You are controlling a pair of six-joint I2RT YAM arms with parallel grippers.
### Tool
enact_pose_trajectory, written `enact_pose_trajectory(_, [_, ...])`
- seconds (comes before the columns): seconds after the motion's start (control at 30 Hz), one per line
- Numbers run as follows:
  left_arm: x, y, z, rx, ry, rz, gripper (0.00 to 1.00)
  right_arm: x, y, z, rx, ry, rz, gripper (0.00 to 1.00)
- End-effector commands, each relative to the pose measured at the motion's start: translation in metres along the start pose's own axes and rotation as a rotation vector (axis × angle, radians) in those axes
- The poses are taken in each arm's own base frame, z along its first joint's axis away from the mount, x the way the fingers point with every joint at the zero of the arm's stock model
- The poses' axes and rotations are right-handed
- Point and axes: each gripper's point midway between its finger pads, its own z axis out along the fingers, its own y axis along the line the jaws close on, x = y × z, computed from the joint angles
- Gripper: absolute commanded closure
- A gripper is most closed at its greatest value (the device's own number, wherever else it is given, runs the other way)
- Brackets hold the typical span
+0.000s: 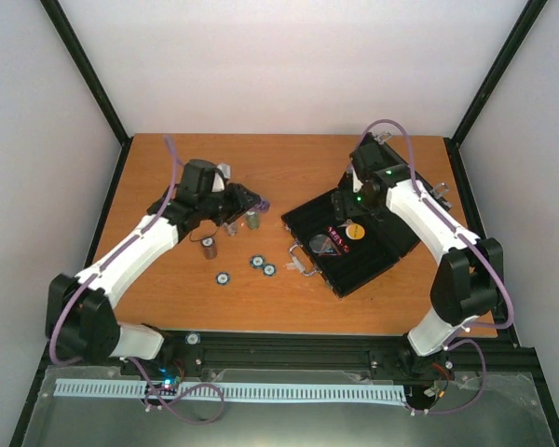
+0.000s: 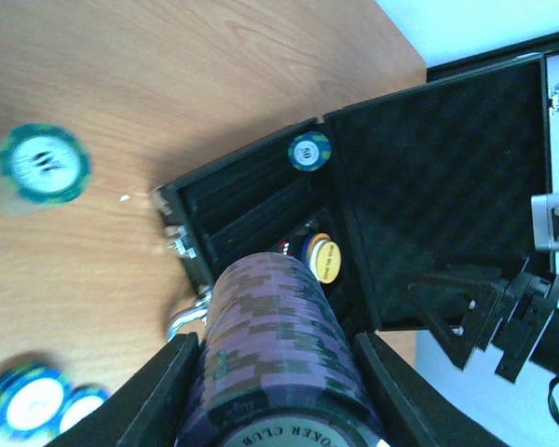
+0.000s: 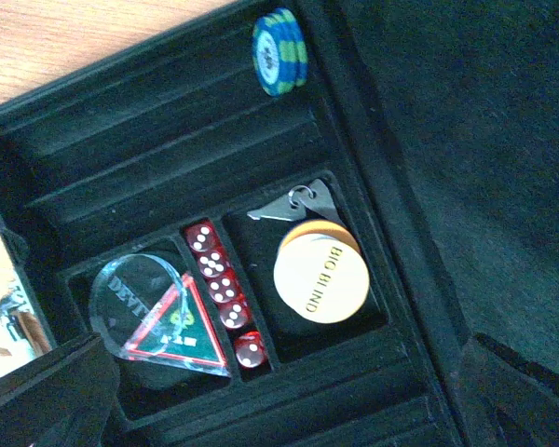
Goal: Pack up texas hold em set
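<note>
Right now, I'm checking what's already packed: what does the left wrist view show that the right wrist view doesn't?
Only left wrist: the left gripper clamping a purple chip stack, plus loose chips on the table. Only right wrist: red dice and a clear dealer button in their compartments. Both: the open case, a small stack of blue-green chips in its grooves, and the Big Blind disc.

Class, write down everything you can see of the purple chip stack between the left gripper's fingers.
The purple chip stack is a long roll of many poker chips, purple with darker edge stripes, plastic-looking. It lies sideways along the left gripper, whose fingers press its two sides. Its near end face reads POKER CLUB; its far end points at the open black case.
</note>
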Motion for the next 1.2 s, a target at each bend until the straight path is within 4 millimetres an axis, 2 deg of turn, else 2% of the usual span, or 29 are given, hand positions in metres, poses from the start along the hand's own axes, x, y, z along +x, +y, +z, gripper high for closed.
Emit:
enact_pose_trajectory(0.0, [-0.032,-0.099,0.005,0.307,-0.090,0.099,0.99,0.002,-0.013,-0.011,0.017,-0.041,0.040,0.00])
enact_pose_trajectory(0.2, [-0.024,-0.122,0.062,0.337,-0.031,0.102,0.99,0.010,-0.026,-0.009,0.032,-0.033,0.064,0.00])
enact_pose_trajectory(0.33, [-0.013,-0.116,0.098,0.310,0.025,0.052,0.99,0.013,-0.034,-0.008,0.059,-0.031,0.063,0.00])
enact_pose_trajectory(0.57, [0.002,-0.112,0.149,0.319,0.079,-0.059,0.99,0.018,-0.048,-0.003,0.064,-0.026,0.102,0.00])
enact_pose_trajectory(0.77, [0.017,-0.114,0.187,0.322,0.098,-0.123,0.99,0.024,-0.049,0.004,0.059,-0.006,0.090,0.00])
enact_pose_trajectory(0.8, [0.017,-0.115,0.192,0.328,0.094,-0.135,0.99,0.025,-0.057,0.004,0.066,-0.004,0.110,0.00])
enact_pose_trajectory(0.93, [0.023,-0.119,0.214,0.334,0.103,-0.176,0.99,0.029,-0.064,0.006,0.069,0.006,0.116,0.00])
enact_pose_trajectory(1.17, [0.030,-0.119,0.241,0.316,0.121,-0.201,0.99,0.031,-0.064,0.011,0.046,0.012,0.131,0.00])
